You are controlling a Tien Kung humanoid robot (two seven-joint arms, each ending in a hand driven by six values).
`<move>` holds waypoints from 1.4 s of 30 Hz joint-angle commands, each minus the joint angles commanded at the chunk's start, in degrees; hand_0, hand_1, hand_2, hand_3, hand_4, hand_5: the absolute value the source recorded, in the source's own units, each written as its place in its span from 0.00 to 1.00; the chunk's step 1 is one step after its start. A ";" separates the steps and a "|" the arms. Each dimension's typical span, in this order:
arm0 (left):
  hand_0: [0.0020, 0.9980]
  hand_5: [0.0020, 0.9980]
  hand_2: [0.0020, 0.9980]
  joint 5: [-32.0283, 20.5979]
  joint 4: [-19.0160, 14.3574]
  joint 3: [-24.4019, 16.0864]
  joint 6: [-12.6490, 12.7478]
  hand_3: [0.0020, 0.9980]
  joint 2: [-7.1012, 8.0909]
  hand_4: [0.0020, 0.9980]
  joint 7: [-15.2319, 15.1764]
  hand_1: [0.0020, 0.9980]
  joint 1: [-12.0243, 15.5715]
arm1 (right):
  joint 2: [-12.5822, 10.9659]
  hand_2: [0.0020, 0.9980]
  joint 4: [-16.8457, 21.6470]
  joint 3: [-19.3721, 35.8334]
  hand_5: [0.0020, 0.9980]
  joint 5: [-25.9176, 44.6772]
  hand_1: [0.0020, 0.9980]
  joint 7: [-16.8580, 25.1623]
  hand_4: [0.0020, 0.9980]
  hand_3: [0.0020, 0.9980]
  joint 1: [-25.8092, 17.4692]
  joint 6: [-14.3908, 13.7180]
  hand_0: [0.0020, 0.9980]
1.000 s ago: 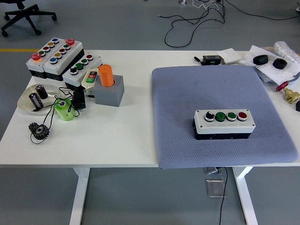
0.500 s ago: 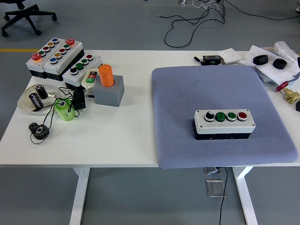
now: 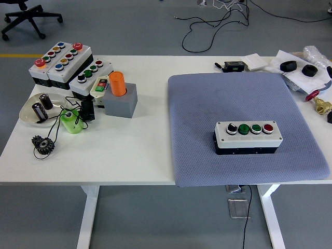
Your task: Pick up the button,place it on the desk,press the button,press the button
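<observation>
A white button box (image 3: 248,138) with a black base lies on the grey-blue pad (image 3: 233,98) at the right of the white table. Its top carries a black knob, two green buttons and a red button in a row. Only the tip of my right hand shows in the head view, and nothing touches the box.
At the back left stand more button boxes (image 3: 61,62), a grey block with an orange cylinder (image 3: 118,84), a clear dish (image 3: 31,111), a green part (image 3: 71,122) and a black gear (image 3: 43,144). Black parts and papers (image 3: 301,70) lie at the back right, with a brass valve (image 3: 322,106).
</observation>
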 joint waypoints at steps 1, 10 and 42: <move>0.65 1.00 0.65 0.02 -0.01 -0.04 -0.01 0.58 0.00 0.28 -0.02 0.67 0.01 | -0.05 0.83 -0.21 0.03 0.43 -0.82 0.80 -0.55 0.64 0.80 -0.07 0.13 0.85; 0.65 1.00 0.65 0.30 -0.03 -0.47 0.03 0.58 0.02 0.29 -0.06 0.67 -0.09 | 0.12 0.85 -1.28 -0.06 0.51 -4.32 0.81 -2.03 0.71 0.83 0.19 0.29 0.87; 0.65 1.00 0.64 1.39 0.12 -3.82 0.30 0.58 -0.22 0.30 -0.27 0.66 -1.07 | -0.28 0.93 -1.31 0.33 0.57 -7.50 0.88 -3.84 0.85 0.91 1.17 2.31 0.96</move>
